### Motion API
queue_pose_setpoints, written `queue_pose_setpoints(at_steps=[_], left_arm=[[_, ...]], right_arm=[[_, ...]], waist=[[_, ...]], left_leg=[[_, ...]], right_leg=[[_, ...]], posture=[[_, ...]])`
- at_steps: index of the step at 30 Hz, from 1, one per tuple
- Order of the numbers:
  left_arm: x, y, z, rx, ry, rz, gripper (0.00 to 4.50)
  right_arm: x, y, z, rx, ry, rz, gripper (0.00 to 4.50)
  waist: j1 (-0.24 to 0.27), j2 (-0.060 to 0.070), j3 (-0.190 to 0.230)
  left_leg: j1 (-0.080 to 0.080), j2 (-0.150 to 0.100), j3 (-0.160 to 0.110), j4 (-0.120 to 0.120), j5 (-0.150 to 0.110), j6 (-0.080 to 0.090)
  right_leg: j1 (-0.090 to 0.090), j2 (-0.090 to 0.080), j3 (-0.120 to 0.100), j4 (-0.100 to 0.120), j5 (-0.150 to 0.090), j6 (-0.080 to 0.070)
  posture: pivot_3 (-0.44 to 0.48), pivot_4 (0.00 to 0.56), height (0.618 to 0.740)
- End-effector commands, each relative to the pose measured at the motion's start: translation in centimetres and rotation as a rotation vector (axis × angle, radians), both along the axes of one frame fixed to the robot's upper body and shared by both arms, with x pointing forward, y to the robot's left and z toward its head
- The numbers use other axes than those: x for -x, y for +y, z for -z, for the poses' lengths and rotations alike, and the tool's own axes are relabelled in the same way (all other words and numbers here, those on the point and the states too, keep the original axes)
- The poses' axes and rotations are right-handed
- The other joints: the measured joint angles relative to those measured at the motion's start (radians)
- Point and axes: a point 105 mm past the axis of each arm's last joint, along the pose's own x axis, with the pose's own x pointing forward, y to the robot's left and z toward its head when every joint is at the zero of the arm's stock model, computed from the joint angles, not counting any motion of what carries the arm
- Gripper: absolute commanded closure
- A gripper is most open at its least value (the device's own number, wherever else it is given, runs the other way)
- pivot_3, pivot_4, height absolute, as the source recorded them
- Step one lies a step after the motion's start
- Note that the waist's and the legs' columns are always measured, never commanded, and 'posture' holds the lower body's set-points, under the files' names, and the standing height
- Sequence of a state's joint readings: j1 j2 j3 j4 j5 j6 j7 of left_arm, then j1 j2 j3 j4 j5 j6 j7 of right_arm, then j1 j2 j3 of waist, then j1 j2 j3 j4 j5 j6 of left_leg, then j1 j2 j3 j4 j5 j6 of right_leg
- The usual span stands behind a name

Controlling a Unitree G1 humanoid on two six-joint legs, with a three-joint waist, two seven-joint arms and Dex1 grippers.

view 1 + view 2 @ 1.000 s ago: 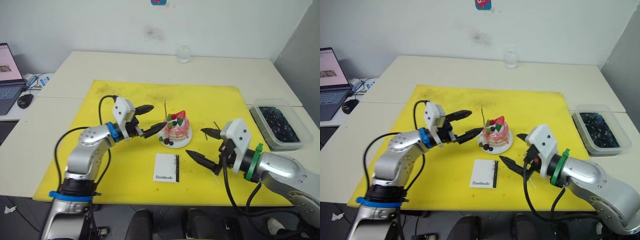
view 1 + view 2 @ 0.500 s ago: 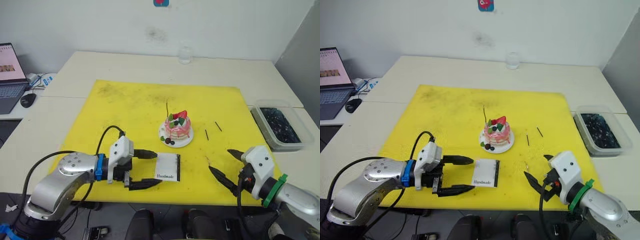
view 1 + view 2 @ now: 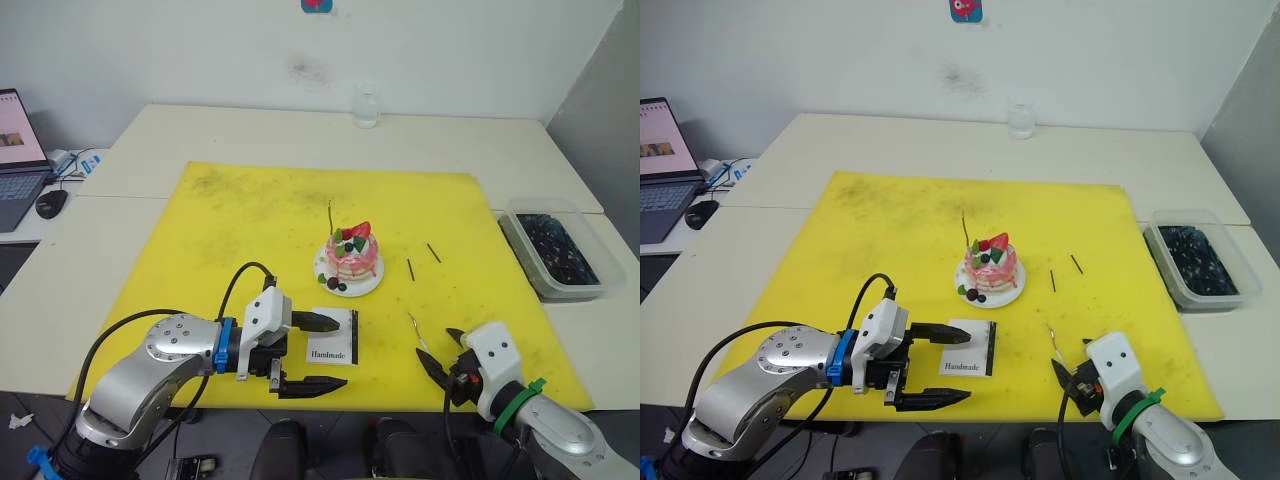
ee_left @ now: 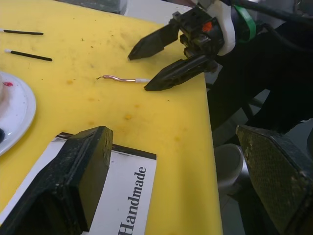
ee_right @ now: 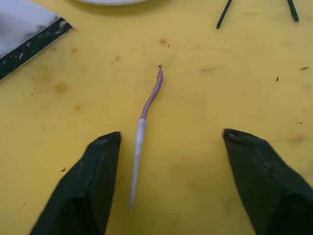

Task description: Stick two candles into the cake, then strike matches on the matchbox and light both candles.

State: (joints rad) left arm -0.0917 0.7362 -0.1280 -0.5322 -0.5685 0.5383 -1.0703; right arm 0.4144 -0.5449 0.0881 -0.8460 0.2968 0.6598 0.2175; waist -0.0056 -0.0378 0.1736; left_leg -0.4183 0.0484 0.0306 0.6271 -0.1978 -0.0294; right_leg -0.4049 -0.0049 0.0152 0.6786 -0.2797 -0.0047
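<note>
The cake (image 3: 351, 255) sits on its white plate (image 3: 325, 277) mid-mat, with one thin candle (image 3: 330, 214) standing up at its far left side. A second candle (image 3: 415, 331) (image 5: 145, 111) lies flat on the mat just ahead of my right gripper (image 3: 443, 354) (image 5: 169, 136), which is open and low at the mat's near edge, touching nothing. Two matches (image 3: 410, 268) (image 3: 433, 252) lie right of the cake. The matchbox (image 3: 333, 336) lies flat in front of the cake. My left gripper (image 3: 330, 352) is open, one finger over the matchbox's left edge, the other off its near side.
The yellow mat (image 3: 250, 220) covers the table's middle. A clear container (image 3: 556, 250) of dark contents stands at the right edge. A glass (image 3: 365, 105) is at the back. A laptop (image 3: 12, 150) and a mouse (image 3: 48, 203) are at the far left.
My left gripper has moved nearer, up to the matchbox. My right gripper has moved left and nearer, behind the lying candle. The left stays open; the right has begun to close.
</note>
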Motion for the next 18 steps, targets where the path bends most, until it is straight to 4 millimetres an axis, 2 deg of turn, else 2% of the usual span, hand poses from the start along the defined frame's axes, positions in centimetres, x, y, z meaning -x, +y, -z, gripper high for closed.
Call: queue_pose_setpoints(at_steps=[1, 6, 7, 9, 12, 14, 18], left_arm=[[0.2, -0.6, -0.6, 0.015, -0.032, 0.018, 0.00], [0.0, -0.8, -0.6, 0.020, -0.035, 0.011, 0.00], [-0.1, -0.8, -0.6, 0.021, -0.036, 0.012, 0.00], [-0.1, -1.0, -0.7, 0.026, -0.038, 0.016, 0.00], [0.0, -1.3, -0.9, 0.034, -0.040, 0.024, 0.00], [0.1, -1.5, -1.0, 0.039, -0.040, 0.030, 0.00], [0.2, -1.8, -1.2, 0.047, -0.040, 0.047, 0.00]], right_arm=[[0.1, 0.3, -0.2, 0.012, -0.015, -0.011, 2.43], [0.1, 0.6, -0.3, 0.016, -0.013, -0.036, 4.29], [0.0, 0.7, -0.4, 0.011, -0.019, -0.042, 4.47], [-0.2, 0.7, -1.5, 0.005, -0.058, -0.058, 4.47], [-0.1, -0.5, -3.1, 0.047, -0.103, -0.094, 4.47], [0.0, -2.1, -3.7, 0.087, -0.099, -0.105, 4.47], [0.2, -7.1, -3.7, 0.220, -0.070, -0.095, 4.47]], waist=[[0.000, 0.000, 0.000], [0.000, 0.000, 0.000], [0.000, 0.000, 0.000], [0.000, 0.000, 0.000], [0.001, 0.000, 0.000], [0.001, 0.000, 0.000], [0.003, 0.000, 0.000]], left_leg=[[0.000, 0.000, 0.000, 0.000, 0.000, 0.000], [0.001, 0.000, 0.000, 0.001, 0.000, 0.000], [0.001, 0.000, 0.000, 0.001, 0.000, 0.000], [0.001, 0.000, 0.000, 0.001, 0.000, 0.000], [0.000, 0.000, 0.000, 0.001, 0.000, 0.000], [0.000, -0.001, 0.000, 0.001, 0.000, 0.000], [0.000, -0.001, 0.000, 0.001, 0.000, 0.000]], right_leg=[[0.000, 0.000, 0.000, 0.000, 0.000, 0.000], [0.001, 0.000, 0.000, 0.000, 0.000, 0.000], [0.001, 0.000, 0.001, 0.000, 0.000, 0.000], [0.001, 0.000, 0.000, 0.000, 0.000, 0.000], [0.001, 0.000, 0.001, 0.000, 0.000, 0.000], [0.001, 0.000, 0.000, 0.000, 0.000, 0.001], [0.001, 0.001, 0.000, 0.000, 0.003, 0.005]], posture=[[0.000, 0.150, 0.740], [0.000, 0.150, 0.740], [0.000, 0.150, 0.740], [0.000, 0.150, 0.740], [0.000, 0.150, 0.740], [0.000, 0.150, 0.740], [0.000, 0.150, 0.740]])
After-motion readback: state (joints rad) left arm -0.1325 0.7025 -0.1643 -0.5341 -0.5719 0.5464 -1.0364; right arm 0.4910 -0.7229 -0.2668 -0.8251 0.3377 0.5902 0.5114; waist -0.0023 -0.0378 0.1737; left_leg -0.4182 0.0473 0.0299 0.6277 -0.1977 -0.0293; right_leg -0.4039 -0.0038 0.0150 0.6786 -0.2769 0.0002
